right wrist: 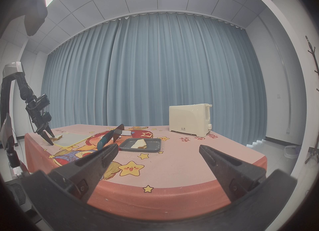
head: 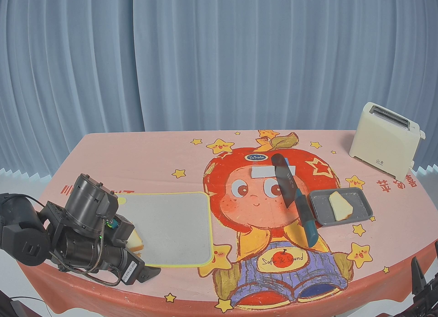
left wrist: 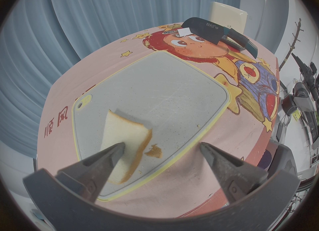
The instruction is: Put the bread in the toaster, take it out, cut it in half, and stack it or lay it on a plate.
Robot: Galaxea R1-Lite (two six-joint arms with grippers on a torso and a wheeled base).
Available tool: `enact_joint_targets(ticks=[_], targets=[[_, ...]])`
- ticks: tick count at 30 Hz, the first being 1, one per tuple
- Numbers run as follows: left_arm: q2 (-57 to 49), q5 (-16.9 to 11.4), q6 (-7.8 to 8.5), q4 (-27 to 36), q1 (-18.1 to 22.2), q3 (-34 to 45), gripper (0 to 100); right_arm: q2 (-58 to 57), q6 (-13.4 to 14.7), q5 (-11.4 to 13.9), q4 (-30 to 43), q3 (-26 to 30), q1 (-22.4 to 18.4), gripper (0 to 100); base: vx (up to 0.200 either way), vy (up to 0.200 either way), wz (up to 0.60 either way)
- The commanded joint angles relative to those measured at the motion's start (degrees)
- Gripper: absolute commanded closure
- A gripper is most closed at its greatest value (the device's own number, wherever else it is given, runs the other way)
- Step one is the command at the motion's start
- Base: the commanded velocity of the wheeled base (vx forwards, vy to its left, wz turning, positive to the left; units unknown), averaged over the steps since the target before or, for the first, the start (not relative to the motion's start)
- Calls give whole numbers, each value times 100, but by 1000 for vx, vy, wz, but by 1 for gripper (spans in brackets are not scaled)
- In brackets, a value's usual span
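My left arm [head: 27, 235] is bent low on my left side. Its wrist [head: 86, 206] turns in toward the middle. The left gripper [left wrist: 161, 146] points forward and down. Its two dark fingers [left wrist: 99, 165] are spread wide apart, and part of a slice of bread is between them. Seen from far off on my other side, this arm hangs down from high up, with the gripper tips pointing down. My right arm [head: 424, 290] sits low at my right side. The right gripper [right wrist: 159, 148] is held level and looks straight ahead. Its fingers are wide apart too, with nothing in them.
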Motion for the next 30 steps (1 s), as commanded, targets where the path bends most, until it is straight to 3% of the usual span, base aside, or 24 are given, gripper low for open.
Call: enact_joint_targets(ticks=[1,30], targets=[[26,4,3,7,2,10,100,-99,2,2,-2,99,2,0,0,0,0],[-703,-13,-14,60,2,1,100,-99,2,2,-2,99,2,0,0,0,0]])
